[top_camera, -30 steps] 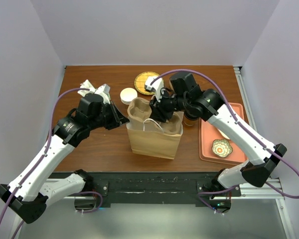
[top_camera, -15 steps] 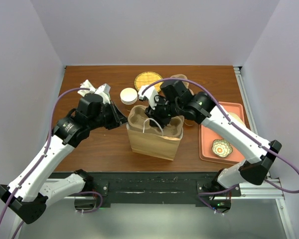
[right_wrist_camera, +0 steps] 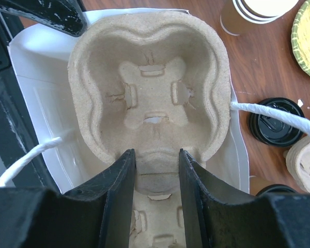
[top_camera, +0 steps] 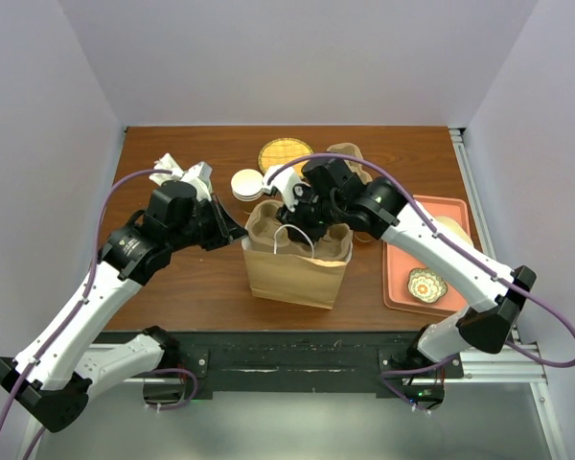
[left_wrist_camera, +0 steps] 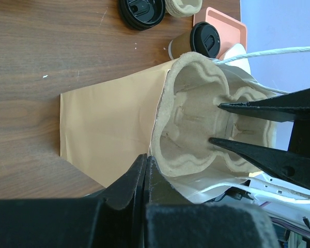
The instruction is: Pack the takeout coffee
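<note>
A brown paper bag (top_camera: 297,268) stands at the table's middle with a moulded pulp cup carrier (top_camera: 268,227) in its mouth. My left gripper (top_camera: 241,233) is shut on the bag's left rim (left_wrist_camera: 157,111), holding it. My right gripper (right_wrist_camera: 156,151) reaches into the bag from above. Its jaws are closed on the carrier's (right_wrist_camera: 150,98) middle ridge. The takeout coffee (left_wrist_camera: 194,44), a kraft cup with a black lid, stands on the table just behind the bag, near the tray. The right arm hides it in the top view.
An orange tray (top_camera: 402,287) with a small patterned dish (top_camera: 427,285) lies to the right. Behind the bag are a loose black lid (right_wrist_camera: 276,121), a stack of paper cups (top_camera: 247,184), a woven mat (top_camera: 280,151), another pulp carrier (top_camera: 350,153) and crumpled white paper (top_camera: 172,168).
My right gripper has moved down over the bag's mouth with the carrier in it. The left arm and the bag have stayed put.
</note>
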`<control>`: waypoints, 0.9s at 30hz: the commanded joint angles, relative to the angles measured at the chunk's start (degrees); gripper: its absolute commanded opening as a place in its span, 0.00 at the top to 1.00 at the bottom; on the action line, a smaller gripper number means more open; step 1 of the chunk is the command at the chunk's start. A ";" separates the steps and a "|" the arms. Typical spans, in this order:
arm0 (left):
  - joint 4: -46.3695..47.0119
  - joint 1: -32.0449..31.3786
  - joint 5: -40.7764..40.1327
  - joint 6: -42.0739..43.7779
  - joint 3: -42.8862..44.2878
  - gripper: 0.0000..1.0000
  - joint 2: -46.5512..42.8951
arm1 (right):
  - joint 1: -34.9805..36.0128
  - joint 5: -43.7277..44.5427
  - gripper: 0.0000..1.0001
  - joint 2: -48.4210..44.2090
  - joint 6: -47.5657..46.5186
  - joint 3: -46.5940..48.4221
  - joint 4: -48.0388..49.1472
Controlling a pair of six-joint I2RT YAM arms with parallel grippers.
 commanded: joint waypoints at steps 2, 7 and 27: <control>1.21 0.01 0.57 2.17 1.59 1.00 -0.51 | 0.28 2.10 0.85 0.31 -1.97 1.21 -0.25; 1.64 -0.07 1.10 2.96 1.59 1.00 -0.33 | 0.28 -0.53 0.85 0.40 -3.99 2.80 1.85; 1.74 0.01 2.15 4.28 1.24 1.00 -0.24 | 0.28 -0.70 0.85 -2.24 -7.69 -0.98 5.47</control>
